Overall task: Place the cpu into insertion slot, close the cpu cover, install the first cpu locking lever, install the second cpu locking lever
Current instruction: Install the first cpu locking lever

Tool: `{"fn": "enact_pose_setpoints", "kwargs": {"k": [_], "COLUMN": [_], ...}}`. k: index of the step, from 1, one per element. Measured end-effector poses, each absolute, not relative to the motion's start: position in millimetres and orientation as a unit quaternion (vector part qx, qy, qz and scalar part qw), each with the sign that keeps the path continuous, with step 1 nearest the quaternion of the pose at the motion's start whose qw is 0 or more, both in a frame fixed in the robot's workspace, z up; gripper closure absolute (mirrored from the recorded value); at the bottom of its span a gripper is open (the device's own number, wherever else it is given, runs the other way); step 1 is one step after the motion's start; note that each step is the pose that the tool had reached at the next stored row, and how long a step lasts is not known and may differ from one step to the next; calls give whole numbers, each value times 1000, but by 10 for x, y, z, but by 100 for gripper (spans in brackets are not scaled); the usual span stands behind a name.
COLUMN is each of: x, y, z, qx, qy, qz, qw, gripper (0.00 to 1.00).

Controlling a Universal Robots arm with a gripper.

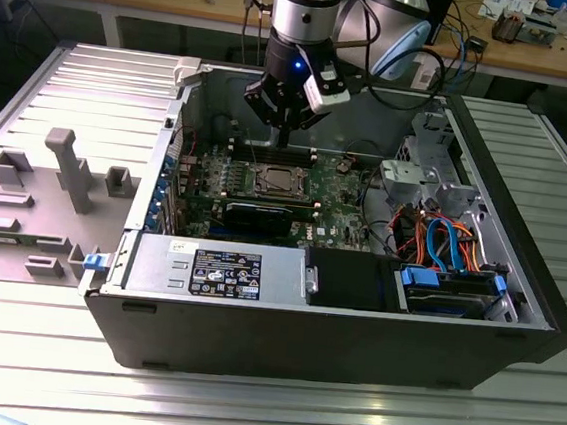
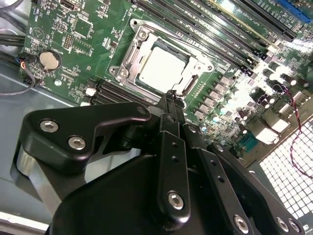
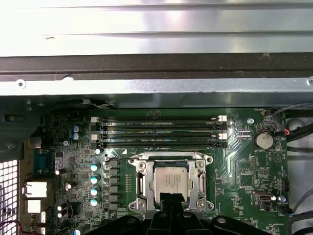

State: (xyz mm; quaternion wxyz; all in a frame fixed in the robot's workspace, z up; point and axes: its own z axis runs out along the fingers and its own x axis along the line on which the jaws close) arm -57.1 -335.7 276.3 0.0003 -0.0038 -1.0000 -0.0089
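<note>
Gripper (image 2: 170, 94) hangs over the cpu (image 2: 161, 67), fingers together, holding nothing; we find chip seated, cover (image 3: 170, 161) down; we judge a locking lever due, needing a sideways push.

The fingers (image 3: 171, 199) hide the near edge of the cpu (image 3: 170, 179) (the rest shows).

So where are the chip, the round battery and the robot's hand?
cpu (image 3: 169, 179): first wrist view, metal top.
round battery (image 3: 264, 141): first wrist view, its face.
hand (image 2: 171, 95): second wrist view, between fingertips.
</note>
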Motion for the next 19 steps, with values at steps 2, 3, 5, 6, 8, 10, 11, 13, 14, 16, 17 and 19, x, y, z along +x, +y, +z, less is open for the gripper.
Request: {"fn": "enact_pose_setpoints", "kwargs": {"k": [2, 3, 5, 6, 8, 10, 11, 13, 14, 16, 17, 19], "x": [-572, -580, -611, -632, -646, -659, -661, -669, -676, -686, -693, -704], "y": [-3357, -3357, -3358, -3357, -3357, -3357, -3357, -3356, -3355, -3355, -3355, -3354], "z": [2764, 2765, 2765, 2764, 2765, 2764, 2765, 2765, 2765, 2765, 2765, 2765], "qx": [-4, -4, -4, -4, -4, -4, -4, -4, -4, -4, -4, -4], "qy": [-1000, -1000, -1000, -1000, -1000, -1000, -1000, -1000, -1000, -1000, -1000, -1000], "qz": [-9, -9, -9, -9, -9, -9, -9, -9, -9, -9, -9, -9], "qw": [0, 0, 0, 0, 0, 0, 0, 0, 0, 0, 0, 0], "gripper": [89, 89, 89, 89, 89, 89, 89, 89, 89, 89, 89, 89]}}
